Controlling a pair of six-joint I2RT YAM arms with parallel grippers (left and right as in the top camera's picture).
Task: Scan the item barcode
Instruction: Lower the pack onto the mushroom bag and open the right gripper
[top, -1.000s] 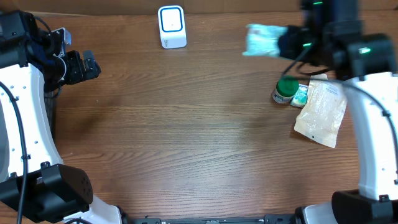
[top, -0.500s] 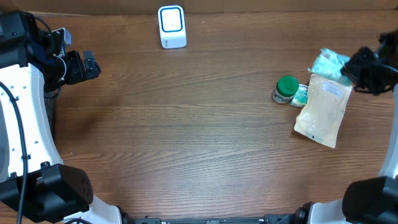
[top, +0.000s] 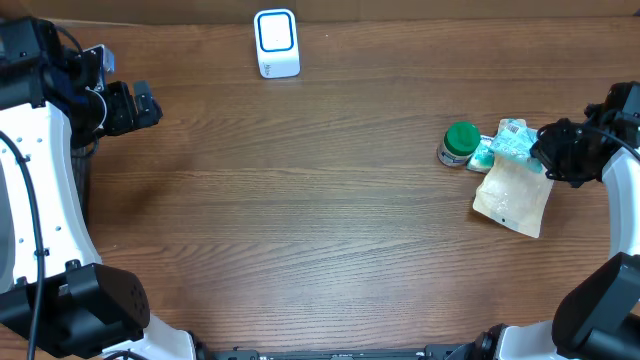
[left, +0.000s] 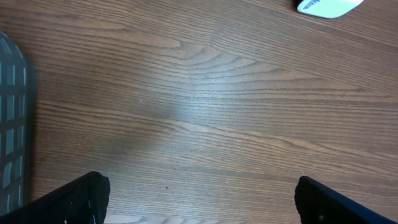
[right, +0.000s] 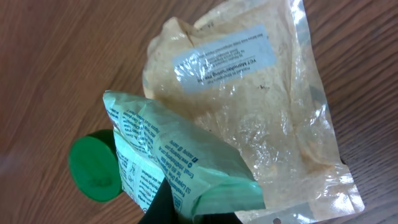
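Together, crinkly green packet (right: 180, 165), clear grainy pouch (right: 255, 106)

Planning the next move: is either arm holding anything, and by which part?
The right gripper is shut on the green packet, its fingers pinching one end of it. The left gripper is open and empty.

One scanner (top: 277, 42), one green-capped bottle (top: 460, 140), one clear pouch (top: 515, 195) — two green packets (top: 512, 138).
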